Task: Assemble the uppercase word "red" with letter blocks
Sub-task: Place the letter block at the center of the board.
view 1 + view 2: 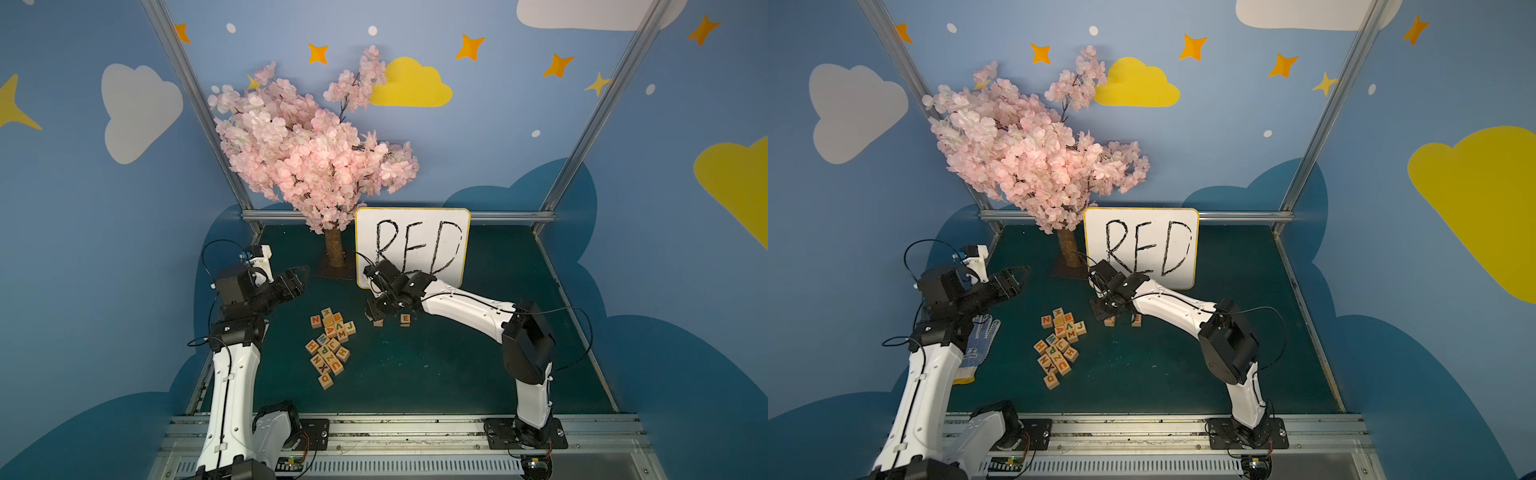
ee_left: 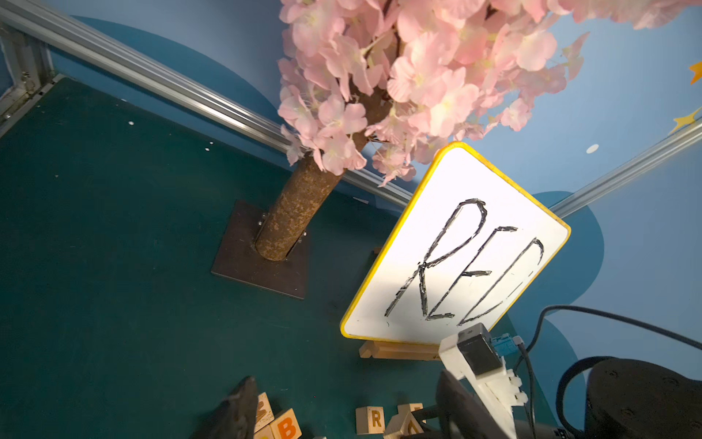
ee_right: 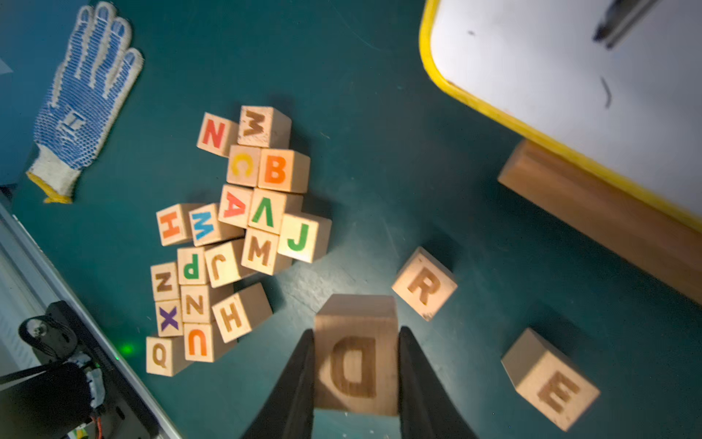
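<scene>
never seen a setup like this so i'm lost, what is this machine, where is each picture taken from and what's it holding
It is a robot with two arms, the left arm and the right arm, each ending in a two-fingered gripper. Two pictures look down from above on the whole green table; the other two come from a camera on each wrist. On the table stand a pink blossom tree and a whiteboard reading RED; a glove and a pile of letter blocks lie there too. The R block and E block lie apart from the pile. The right gripper is shut on the D block. The left gripper hangs above the table, apparently empty.
</scene>
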Robot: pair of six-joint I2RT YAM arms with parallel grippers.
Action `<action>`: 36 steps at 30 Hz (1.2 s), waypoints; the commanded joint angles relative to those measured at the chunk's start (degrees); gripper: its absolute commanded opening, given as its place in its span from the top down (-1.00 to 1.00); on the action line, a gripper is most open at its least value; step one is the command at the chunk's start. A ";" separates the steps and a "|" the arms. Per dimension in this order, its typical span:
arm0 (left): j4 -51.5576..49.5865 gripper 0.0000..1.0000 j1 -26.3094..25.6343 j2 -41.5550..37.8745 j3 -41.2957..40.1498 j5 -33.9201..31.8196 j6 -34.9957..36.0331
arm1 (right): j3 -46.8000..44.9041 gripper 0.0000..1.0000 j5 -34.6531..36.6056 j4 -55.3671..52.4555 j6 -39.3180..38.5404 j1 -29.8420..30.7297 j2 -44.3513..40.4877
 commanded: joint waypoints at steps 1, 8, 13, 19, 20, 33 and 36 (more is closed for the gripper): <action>-3.37 -0.46 -3.07 0.44 2.24 -2.98 3.56 | -2.89 0.68 2.17 -0.87 1.40 -0.72 -5.04; -6.83 -0.43 -10.15 1.45 3.57 -5.92 6.63 | -8.43 0.68 5.35 -2.89 2.81 -2.80 -9.15; -8.21 -0.43 -14.04 3.43 5.47 -7.38 8.70 | -12.39 0.69 7.71 -3.98 5.20 -4.24 -11.16; -9.18 -0.42 -21.28 8.04 7.80 -5.75 11.68 | -18.53 0.69 9.93 -4.67 8.58 -6.21 -14.61; -9.73 -0.41 -22.38 8.85 8.41 -5.74 12.40 | -19.32 0.68 10.81 -5.34 9.51 -6.49 -15.01; -6.01 -0.42 -27.05 17.27 12.13 -3.21 14.81 | -26.10 0.69 12.07 -3.15 12.21 -11.45 -15.56; -4.54 -0.42 -27.04 17.61 11.19 -1.94 14.71 | -26.46 0.69 13.29 -2.49 11.22 -11.95 -15.22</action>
